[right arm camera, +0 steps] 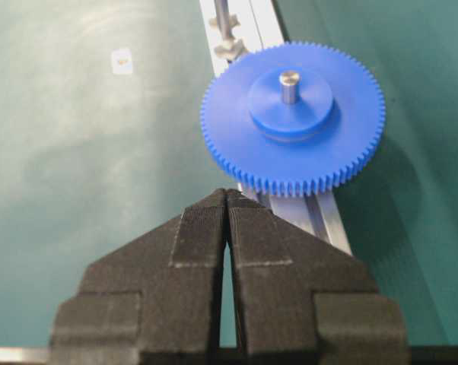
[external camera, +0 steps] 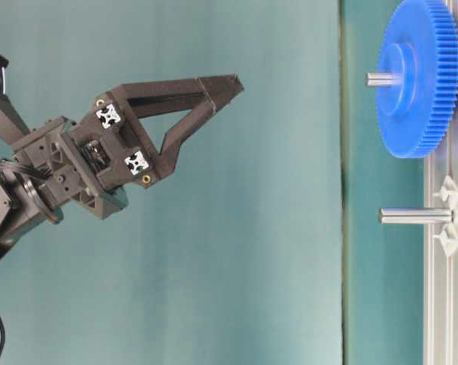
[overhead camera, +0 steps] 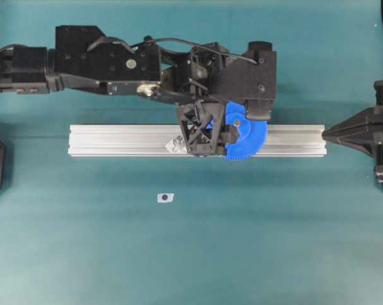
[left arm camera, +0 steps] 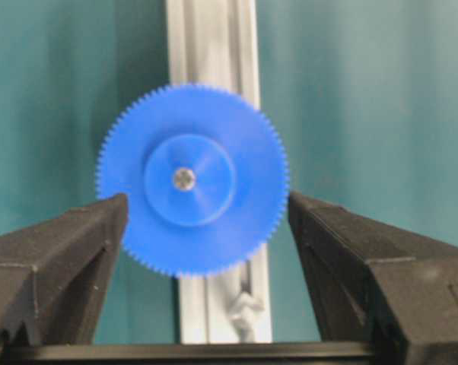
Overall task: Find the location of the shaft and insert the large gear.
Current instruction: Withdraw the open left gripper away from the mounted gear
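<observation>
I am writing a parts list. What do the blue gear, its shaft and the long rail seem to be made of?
Large gear: probably moulded plastic, matte uniform blue, fine teeth.
Shaft: looks like metal, silvery with a bright sheen.
Rail: likely extruded aluminium, pale grey, satin, with lengthwise slots.

A matte teal bench fills the overhead view, evenly lit with a soft sheen, carrying a silver aluminium rail running from 9 to 3 o'clock across centre and a small white tag toward 7 o'clock of it.
</observation>
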Available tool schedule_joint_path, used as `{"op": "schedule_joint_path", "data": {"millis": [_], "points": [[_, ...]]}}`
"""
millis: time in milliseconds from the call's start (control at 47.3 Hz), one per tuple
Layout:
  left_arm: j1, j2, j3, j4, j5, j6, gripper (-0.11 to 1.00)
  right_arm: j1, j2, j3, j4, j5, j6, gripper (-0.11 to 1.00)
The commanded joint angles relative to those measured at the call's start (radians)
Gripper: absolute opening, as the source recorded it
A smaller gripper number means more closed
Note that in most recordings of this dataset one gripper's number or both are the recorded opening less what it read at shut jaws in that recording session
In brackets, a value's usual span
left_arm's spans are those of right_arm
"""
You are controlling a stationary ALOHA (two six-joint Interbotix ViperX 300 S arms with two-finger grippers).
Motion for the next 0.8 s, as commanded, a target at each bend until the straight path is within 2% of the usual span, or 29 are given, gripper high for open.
{"op": "schedule_joint_path", "data": {"millis": [0,528,782], "points": [[-0.005,-0.051,-0.002,0.003,-0.014,-0.011,0.82,-0.003,0.005,-0.011,0.000,-0.005,0.009,0.01],[-0.008,-0.098,0.086,0.002,-0.077,-0.031,0.82,-0.003,0.005,-0.011,0.000,-0.005,0.009,0.01],[-0.009,-0.127,0.141,0.003,-0.144,-0.071,0.82,-0.003,0.005,-0.011,0.000,-0.005,0.009,0.01]]}}
